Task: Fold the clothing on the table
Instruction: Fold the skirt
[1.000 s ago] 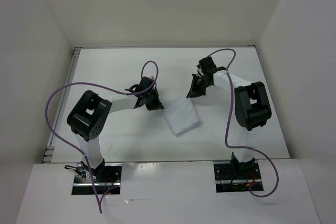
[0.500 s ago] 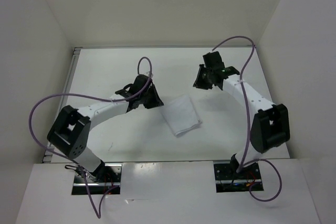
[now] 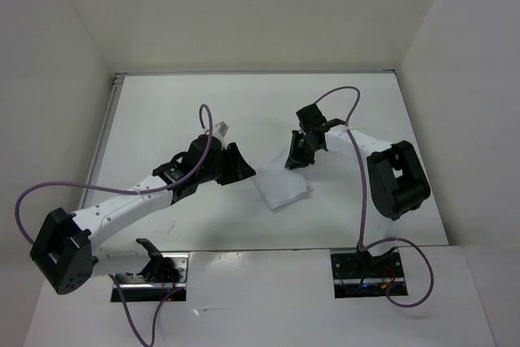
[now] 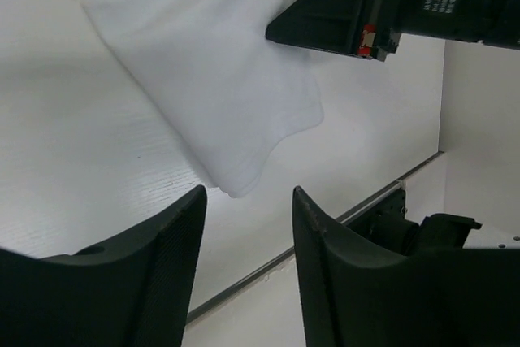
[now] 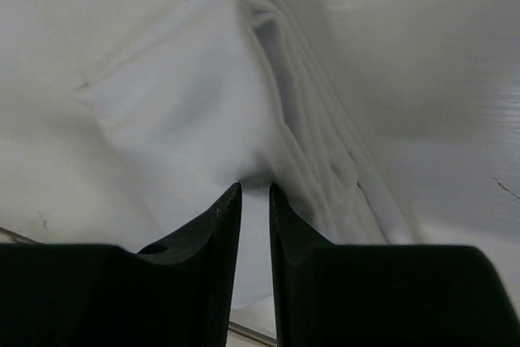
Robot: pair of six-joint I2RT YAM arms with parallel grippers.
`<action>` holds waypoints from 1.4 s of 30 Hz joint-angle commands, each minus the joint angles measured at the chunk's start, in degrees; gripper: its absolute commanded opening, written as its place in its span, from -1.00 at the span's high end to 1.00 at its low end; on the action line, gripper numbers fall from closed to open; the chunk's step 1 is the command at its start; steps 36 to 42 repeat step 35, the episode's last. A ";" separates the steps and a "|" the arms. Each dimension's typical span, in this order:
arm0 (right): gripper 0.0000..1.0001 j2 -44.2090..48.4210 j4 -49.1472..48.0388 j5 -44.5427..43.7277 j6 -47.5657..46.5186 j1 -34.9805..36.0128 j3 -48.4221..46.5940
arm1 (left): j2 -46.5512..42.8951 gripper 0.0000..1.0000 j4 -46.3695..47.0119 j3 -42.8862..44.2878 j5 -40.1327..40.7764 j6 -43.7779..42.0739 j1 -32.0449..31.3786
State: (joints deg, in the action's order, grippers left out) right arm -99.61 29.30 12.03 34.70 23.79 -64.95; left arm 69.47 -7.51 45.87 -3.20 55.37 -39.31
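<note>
Risk, overhead view: left hand [image 3: 240,166] and right hand [image 3: 294,154] both crowd the clothing [image 3: 280,186] on the desk [image 3: 162,111], left at its left edge, right at its far corner. A snagged finger could drag the layers apart.
Left wrist: left hand [image 4: 249,197] spread, empty, clothing's corner just beyond the tips.
Right wrist: right hand [image 5: 253,193] narrowly parted, pinching nothing, stacked folds just ahead.

From above and behind the arm bases, we look down on the whole counter [image 3: 162,111]. Our wrist cameras peer closely past the left end effector [image 4: 248,193] and right end effector [image 5: 254,188]. All three views share the clothing [image 3: 283,187].
</note>
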 commanded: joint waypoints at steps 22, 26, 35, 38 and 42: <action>0.23 49.30 8.04 -14.32 12.41 7.76 13.17 | -30.35 -0.63 0.13 -16.50 4.08 3.95 -2.35; 0.19 65.39 12.62 -14.32 16.01 7.76 17.91 | -35.19 -0.63 -3.29 -17.83 5.22 5.09 -2.88; 0.00 76.94 11.22 -17.22 16.54 8.29 19.07 | -40.63 -0.63 -6.99 -22.38 3.12 6.41 -2.88; 0.00 76.94 11.22 -17.22 16.54 8.29 19.07 | -40.63 -0.63 -6.99 -22.38 3.12 6.41 -2.88; 0.00 76.94 11.22 -17.22 16.54 8.29 19.07 | -40.63 -0.63 -6.99 -22.38 3.12 6.41 -2.88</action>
